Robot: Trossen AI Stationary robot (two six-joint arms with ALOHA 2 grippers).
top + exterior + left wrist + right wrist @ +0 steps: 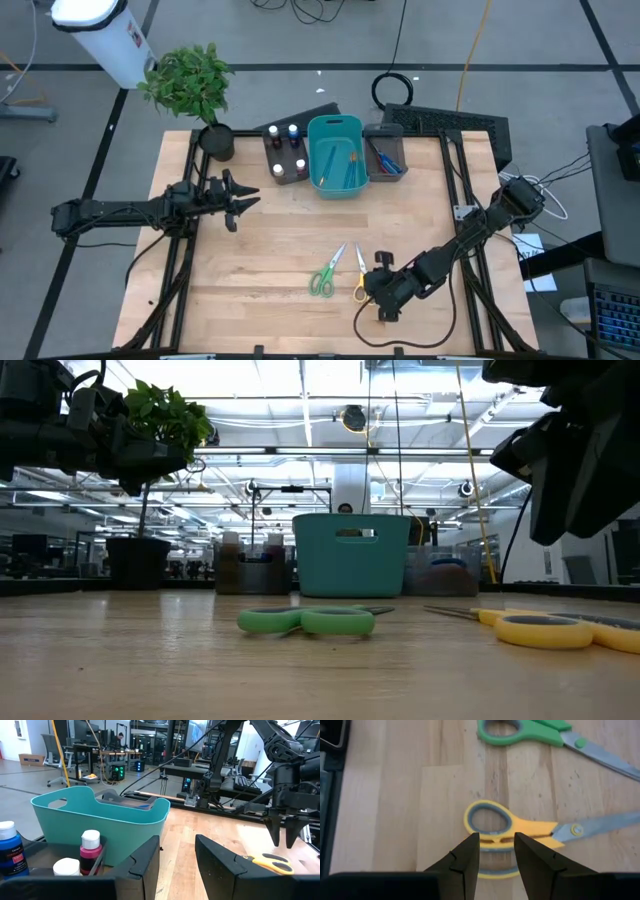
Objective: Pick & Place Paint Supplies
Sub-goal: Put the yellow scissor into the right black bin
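Two pairs of scissors lie flat on the wooden table: a green-handled pair and a yellow-handled pair to its right. My right gripper hangs open just above the yellow pair's handle loops, pointing steeply down; the left wrist view shows a gap between its tips and the scissors. My left gripper waits open and level at the table's left, holding nothing. Small bottles stand in a dark grey bin at the back.
A teal bin with thin brushes inside stands at the back centre. A second dark grey bin to its right holds more scissors. A potted plant sits at the back left corner. Bare wood lies between the bins and the scissors.
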